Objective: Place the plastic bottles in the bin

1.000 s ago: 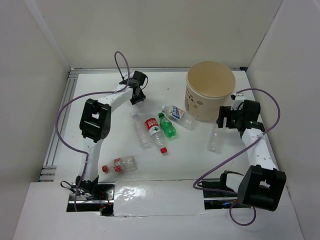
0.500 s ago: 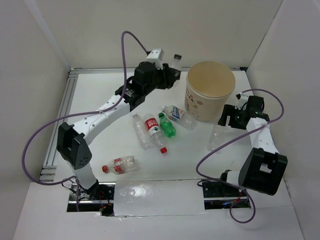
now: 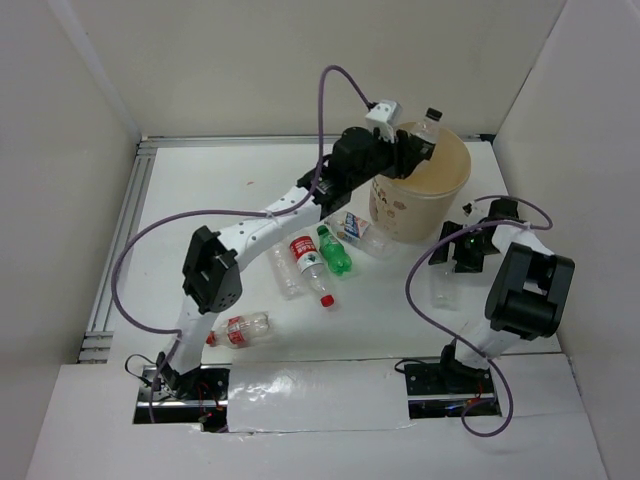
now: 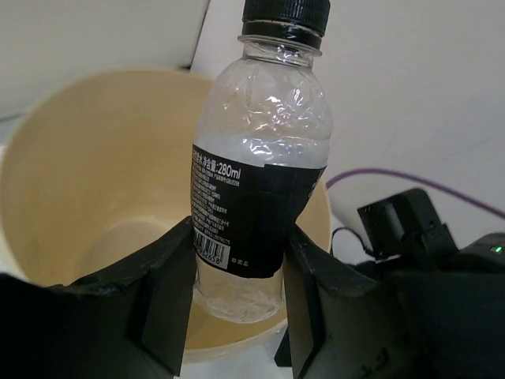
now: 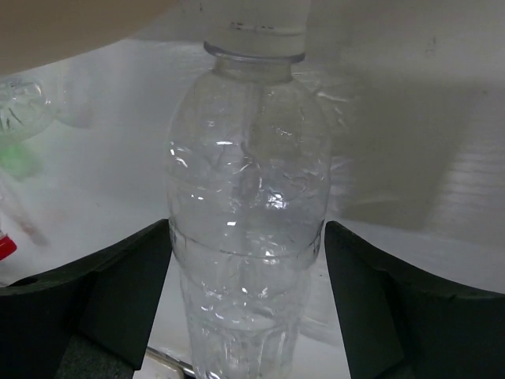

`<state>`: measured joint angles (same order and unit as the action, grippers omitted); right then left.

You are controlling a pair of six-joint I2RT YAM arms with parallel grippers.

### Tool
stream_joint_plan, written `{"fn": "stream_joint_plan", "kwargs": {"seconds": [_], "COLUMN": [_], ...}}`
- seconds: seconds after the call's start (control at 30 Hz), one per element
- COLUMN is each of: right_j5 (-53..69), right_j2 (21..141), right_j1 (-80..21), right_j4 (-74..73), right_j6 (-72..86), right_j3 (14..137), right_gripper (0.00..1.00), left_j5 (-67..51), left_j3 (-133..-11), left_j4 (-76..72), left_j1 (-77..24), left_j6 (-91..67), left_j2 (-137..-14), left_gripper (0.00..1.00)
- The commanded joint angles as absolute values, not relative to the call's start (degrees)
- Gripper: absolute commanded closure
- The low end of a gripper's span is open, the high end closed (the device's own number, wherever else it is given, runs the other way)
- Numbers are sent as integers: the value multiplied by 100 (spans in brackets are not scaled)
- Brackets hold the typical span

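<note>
My left gripper [image 3: 413,148] is shut on a clear bottle with a black label and black cap [image 3: 429,126] and holds it upright over the tan bin [image 3: 400,210]. In the left wrist view the fingers [image 4: 170,304] clamp the bottle [image 4: 260,174] above the bin's inside [image 4: 95,197]. My right gripper [image 3: 448,262] is open, its jaws on either side of a clear bottle [image 3: 441,288] lying in front of the bin; that bottle fills the right wrist view [image 5: 248,213].
On the table's middle lie a clear bottle [image 3: 283,272], a red-labelled one [image 3: 310,264], a green one [image 3: 335,251] and a blue-and-white-labelled one [image 3: 360,232]. Another red-labelled bottle [image 3: 240,328] lies front left. White walls enclose the table.
My left arm swung right with the black-labelled bottle, from the table's back to above the bin. My right gripper moved from beside the bin down around the clear bottle.
</note>
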<state>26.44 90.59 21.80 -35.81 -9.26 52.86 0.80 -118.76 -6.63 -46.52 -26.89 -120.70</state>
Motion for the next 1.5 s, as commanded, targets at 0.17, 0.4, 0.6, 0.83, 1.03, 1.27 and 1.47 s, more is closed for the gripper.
{"fn": "stream_joint_plan", "kwargs": {"seconds": [0.17, 0.4, 0.6, 0.83, 1.03, 1.27, 1.47], "right_j5": [2883, 2654, 2374, 2442, 3862, 5029, 4432], "right_j2": [9922, 9766, 8941, 7367, 6469, 6819, 7636], "right_j1": [2215, 2215, 2618, 3436, 3727, 2982, 1250], "right_j4": [-3577, -3577, -3841, -3675, -2752, -442, -54], "right_j6": [-660, -536, -668, -1413, -1617, -483, -159], "right_j3": [5704, 5704, 5923, 6539, 6907, 7671, 8665], "right_gripper": [19, 61, 78, 79, 79, 81, 81], "left_j5": [308, 246, 719, 2731, 2786, 2251, 2118], "left_j3": [-12480, -12313, -11605, -7791, -5987, -5748, -5538], "left_j4": [-765, -694, -221, 1587, 4163, 5773, 6232], "left_j1": [-4676, -4676, -4676, -4729, -4930, -5062, -5062], "left_j6": [-2443, -2443, -2136, -4039, -7792, -10308, -11170], "left_j2": [-12568, -12226, -10711, -7738, -6188, -6117, -5951], "left_gripper": [22, 0, 0, 0, 0, 0, 0]}}
